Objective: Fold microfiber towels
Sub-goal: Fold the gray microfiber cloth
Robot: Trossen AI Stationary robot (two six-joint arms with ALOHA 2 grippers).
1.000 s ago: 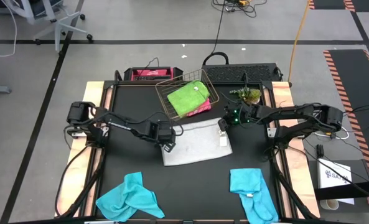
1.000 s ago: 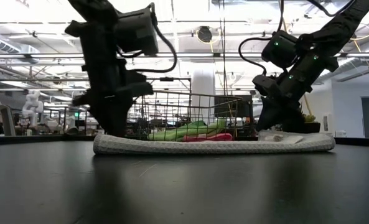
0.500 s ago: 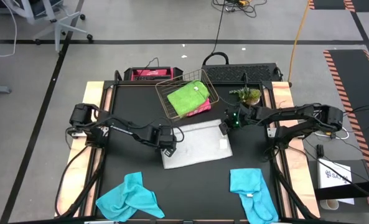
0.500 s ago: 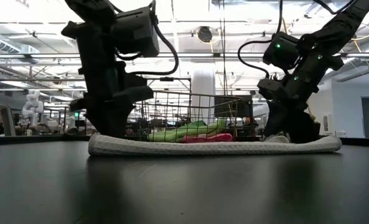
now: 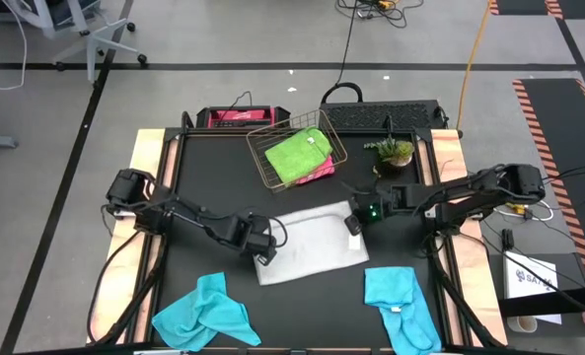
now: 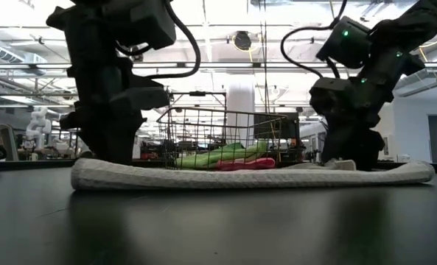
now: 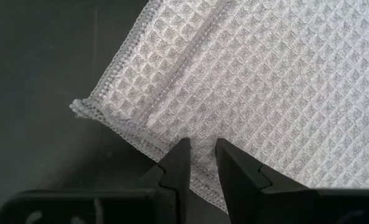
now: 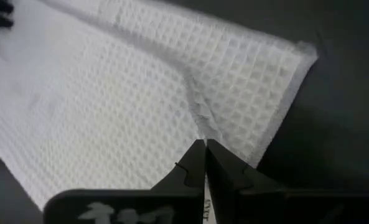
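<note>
Your basket [image 5: 298, 155] holds green towel [image 5: 298, 154] over pink towel [image 5: 321, 173], behind grey towel [image 5: 312, 241]. Plant [image 5: 391, 151] beside basket. Two blue towels [image 5: 205, 312] lie near front edge. Since earlier, grey towel dragged frontward. Waffle-weave cloth, stitched hem. Left gripper [image 7: 200, 163] is part open over a grey-towel edge and right gripper pinches the towel at table centre.
</note>
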